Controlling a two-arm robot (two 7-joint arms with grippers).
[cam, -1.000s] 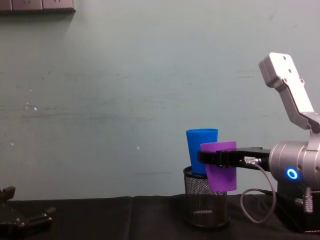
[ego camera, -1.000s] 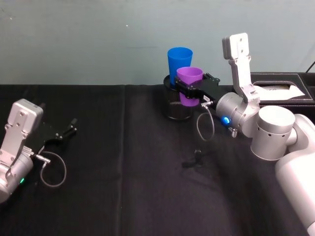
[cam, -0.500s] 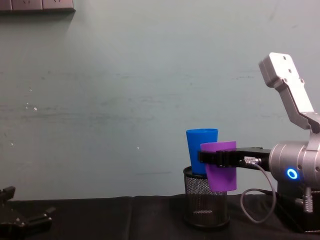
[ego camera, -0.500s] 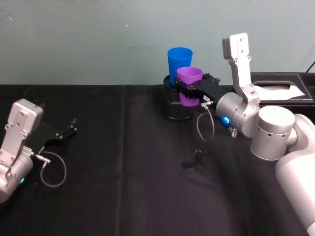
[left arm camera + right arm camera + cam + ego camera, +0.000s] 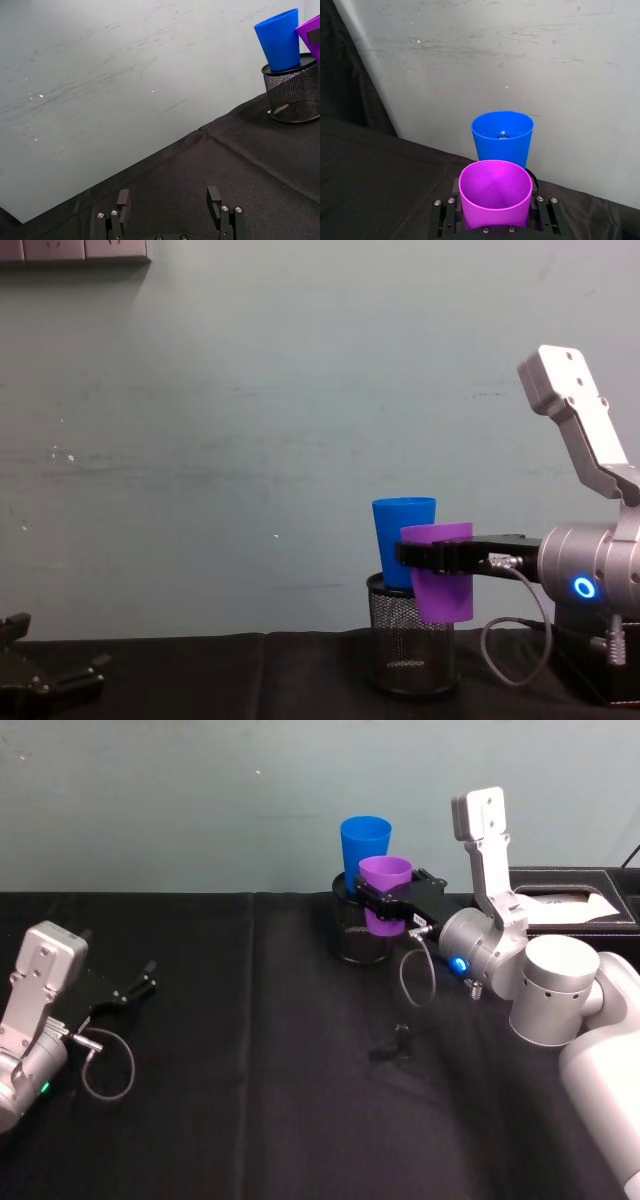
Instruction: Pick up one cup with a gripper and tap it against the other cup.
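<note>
The purple cup (image 5: 384, 890) (image 5: 440, 575) (image 5: 495, 196) hangs upright in the air, held by my right gripper (image 5: 383, 903) (image 5: 432, 555) (image 5: 495, 220), whose jaws are shut on its sides. Just behind it the blue cup (image 5: 364, 846) (image 5: 403, 552) (image 5: 502, 135) (image 5: 281, 39) stands upright on an upturned black wire-mesh pot (image 5: 355, 942) (image 5: 412, 650) (image 5: 294, 90). The two cups are very close; I cannot tell if they touch. My left gripper (image 5: 140, 988) (image 5: 170, 202) (image 5: 50, 670) rests open and empty at the far left of the table.
The black cloth table (image 5: 260, 1080) has a small dark bit (image 5: 398, 1042) lying in front of the pot. A black box with white stitching (image 5: 570, 900) sits at the back right. A pale wall (image 5: 200, 800) runs close behind the pot.
</note>
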